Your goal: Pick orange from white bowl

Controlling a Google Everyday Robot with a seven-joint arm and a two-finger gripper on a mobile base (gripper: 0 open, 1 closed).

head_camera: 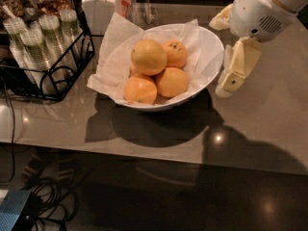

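Observation:
The orange (148,57), the largest and palest fruit, lies on top of the pile in the white bowl (213,43), left of centre. The bowl is lined with crumpled white paper (113,47) and stands on the grey table. Three smaller, deeper-orange fruits lie around it: one with a dark stem spot (175,53) behind, two in front (172,82) (140,89). My gripper (231,73) hangs from the white arm just right of the bowl's right rim, close to it, at about rim height, and holds nothing I can see.
A black wire rack (45,57) with stacked clear cups stands at the left. A white lidded jar (98,8) stands behind the bowl. The table's front edge (144,150) runs below the bowl. Cables lie on the floor at lower left.

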